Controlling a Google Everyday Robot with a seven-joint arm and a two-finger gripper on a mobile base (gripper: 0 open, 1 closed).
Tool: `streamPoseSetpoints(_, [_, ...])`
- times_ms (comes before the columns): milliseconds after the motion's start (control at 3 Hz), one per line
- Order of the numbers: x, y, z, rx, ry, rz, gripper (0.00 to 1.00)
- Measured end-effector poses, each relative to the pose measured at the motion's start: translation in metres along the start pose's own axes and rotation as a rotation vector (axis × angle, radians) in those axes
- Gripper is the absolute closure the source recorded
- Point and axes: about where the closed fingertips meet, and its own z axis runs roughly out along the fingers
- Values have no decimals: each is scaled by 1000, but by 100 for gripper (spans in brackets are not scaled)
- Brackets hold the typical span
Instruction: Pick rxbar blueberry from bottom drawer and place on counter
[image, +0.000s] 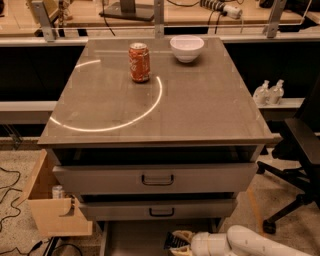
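My gripper (181, 242) is rising out of the bottom drawer (132, 240), fingers (183, 234) closed around the dark snack bar (172, 242). I should keep my grip and carry on lifting.

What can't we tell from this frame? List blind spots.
All in the camera view:
- bottom drawer: the front is cut off by the lower frame edge, and the back is hidden under the drawer fronts above.
- gripper: it is rising out of the drawer near the frame edge, and whether it has a grip is unclear.
- rxbar blueberry: only a dark patch at the gripper, with the wrapper unreadable and part of it hidden by the gripper.
- soda can: the label is too blurred to read.
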Motion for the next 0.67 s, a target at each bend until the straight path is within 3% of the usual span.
streamPoseSetpoints(667, [-43,13,-87,-19,-20,-49,100])
